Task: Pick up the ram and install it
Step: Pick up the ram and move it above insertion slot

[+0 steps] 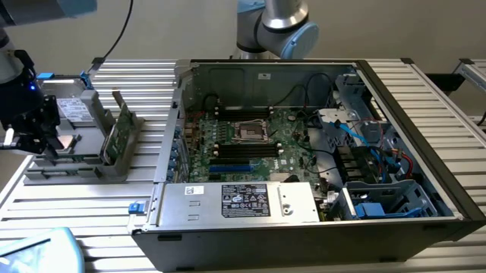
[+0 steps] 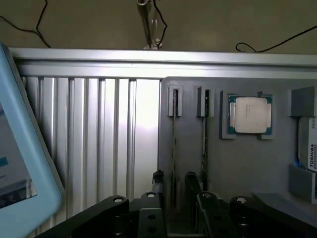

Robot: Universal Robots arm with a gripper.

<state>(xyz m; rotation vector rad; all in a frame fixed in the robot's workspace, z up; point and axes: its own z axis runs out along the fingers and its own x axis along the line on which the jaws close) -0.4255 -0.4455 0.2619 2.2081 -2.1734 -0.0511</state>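
Ram [image 1: 115, 135]: thin green stick standing on edge in a slot of the grey holder tray [image 1: 65, 170], at the exterior view's left, with a second stick [image 2: 204, 144] just beside it. Gripper [image 1: 34, 147]: above the tray's left part, jaws part open with nothing held; in the wrist view the ram lines up between its fingertips. Further items, moving right: hard drive [image 1: 74, 109] and processor chip [image 2: 250, 115] on the tray, then the open computer case [image 1: 304, 244] holding a green motherboard [image 1: 251, 142] and a power supply [image 1: 243, 200].
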